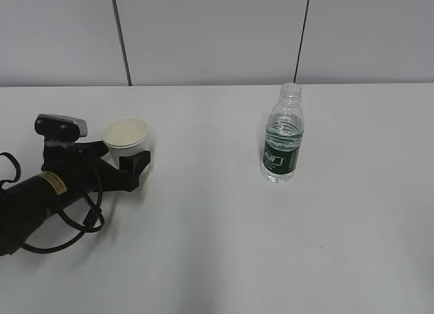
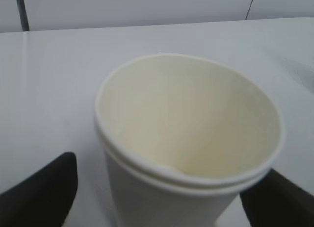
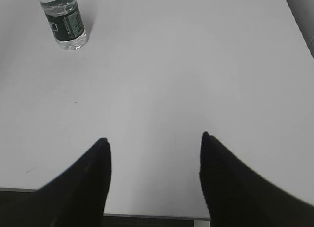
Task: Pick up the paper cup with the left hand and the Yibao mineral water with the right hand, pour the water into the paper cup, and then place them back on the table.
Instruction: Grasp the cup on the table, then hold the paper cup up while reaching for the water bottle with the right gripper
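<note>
The left hand brackets the paper cup on the table, its jaws wide, one each side and not yet pressing the wall. A good grasp means closing gently below the rolled rim, so the thin cup neither crumples nor tips. The right hand hangs open and empty, well apart from the upright Yibao mineral water.

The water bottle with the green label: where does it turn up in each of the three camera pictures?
Exterior view: the water bottle stands upright right of centre on the white table.
Left wrist view: not in it; the paper cup fills the picture.
Right wrist view: top left corner, far beyond the right gripper.
Shared landmark: the white table.
</note>
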